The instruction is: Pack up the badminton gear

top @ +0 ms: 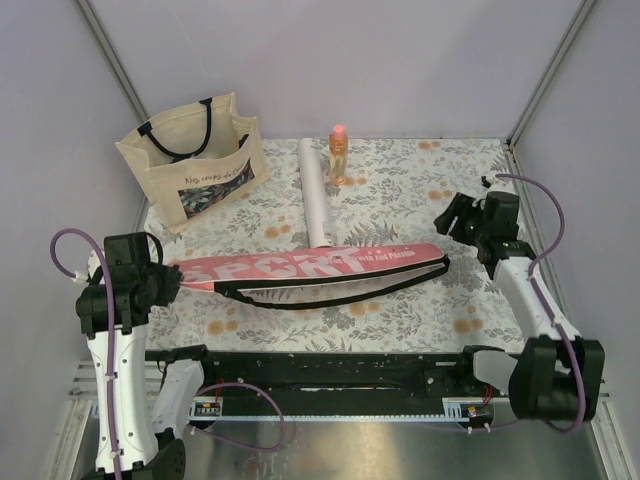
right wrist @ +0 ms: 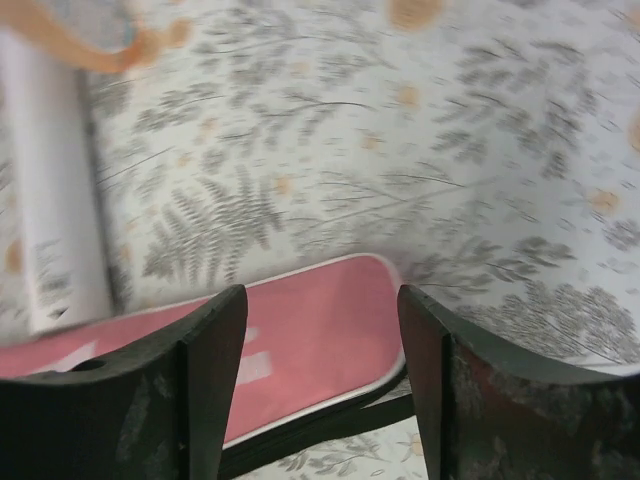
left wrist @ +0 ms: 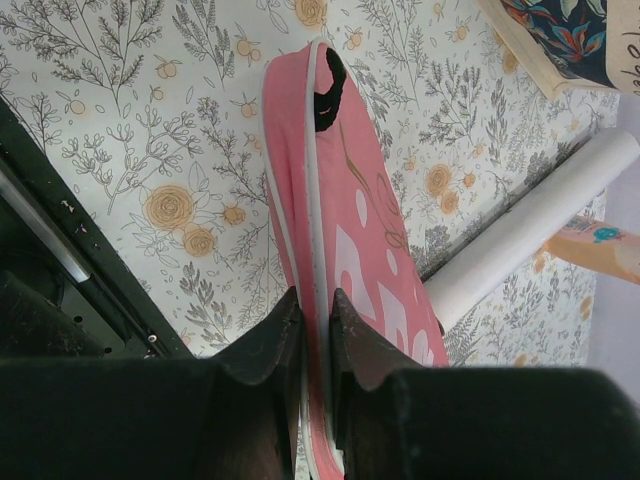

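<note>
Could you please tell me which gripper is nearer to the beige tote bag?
Left. The left gripper grips the pink cover just in front of the tote bag; the right gripper hangs open by the cover's opposite end, across the table.

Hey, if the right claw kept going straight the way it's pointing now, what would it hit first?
Most likely the rounded end of the pink cover, which lies straight ahead between the open fingers of the right claw. How far off it is is hard to judge, because the wrist view is blurred.
</note>
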Robot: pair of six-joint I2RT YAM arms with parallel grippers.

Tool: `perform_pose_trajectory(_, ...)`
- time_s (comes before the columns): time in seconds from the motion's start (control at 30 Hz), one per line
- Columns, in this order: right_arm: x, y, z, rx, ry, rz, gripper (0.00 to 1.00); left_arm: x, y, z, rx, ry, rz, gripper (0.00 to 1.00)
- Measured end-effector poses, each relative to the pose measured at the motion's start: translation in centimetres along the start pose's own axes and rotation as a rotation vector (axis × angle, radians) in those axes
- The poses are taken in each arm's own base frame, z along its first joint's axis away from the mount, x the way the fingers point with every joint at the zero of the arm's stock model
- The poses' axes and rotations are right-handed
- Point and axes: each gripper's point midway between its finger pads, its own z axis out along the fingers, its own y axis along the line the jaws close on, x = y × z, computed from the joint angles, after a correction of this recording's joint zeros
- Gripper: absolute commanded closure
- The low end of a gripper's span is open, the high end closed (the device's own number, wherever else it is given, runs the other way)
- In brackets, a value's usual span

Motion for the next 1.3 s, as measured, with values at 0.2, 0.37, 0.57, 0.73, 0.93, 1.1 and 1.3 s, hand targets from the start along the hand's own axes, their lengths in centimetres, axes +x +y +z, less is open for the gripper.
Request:
perform_pose_trajectory(0.2,-0.1,11.8,-6.0,-0.412,-0.148,-0.381,0.2,0.0,-0.3,0.0,0.014,0.001,-0.002,1.0)
perform_pose_trajectory(0.37,4.6,18.4,-10.4,-0.739,-0.243,-0.701,0.16,0.0,-0.6,0.0,0.025,0.006,-0.005,1.0)
perform_pose_trajectory(0.57,12.5,20.4,-12.1,-0.981,-0.227,-0.964,0.14,0.1,-1.0,0.0,0.04,0.011,-0.01,1.0)
perform_pose_trajectory(0.73,16.8,21.7,-11.8,-1.057,-0.18,-1.132,0.14,0.2,-1.1,0.0,0.045,0.017,-0.014,1.0)
perform_pose_trajectory(0.93,19.5,22.5,-9.3,-1.012,-0.138,-1.272,0.33,0.3,-1.1,-0.1,0.047,0.022,-0.015,1.0)
perform_pose_trajectory(1.1,19.1,24.7,-8.0,-0.967,-0.212,-1.332,0.96,0.2,-1.6,-0.1,0.068,0.024,-0.016,0.78)
perform_pose_trajectory(1.3,16.8,25.7,-7.9,-0.889,-0.302,-1.28,1.0,0.0,-5.3,-1.5,0.27,0.022,0.024,0.25)
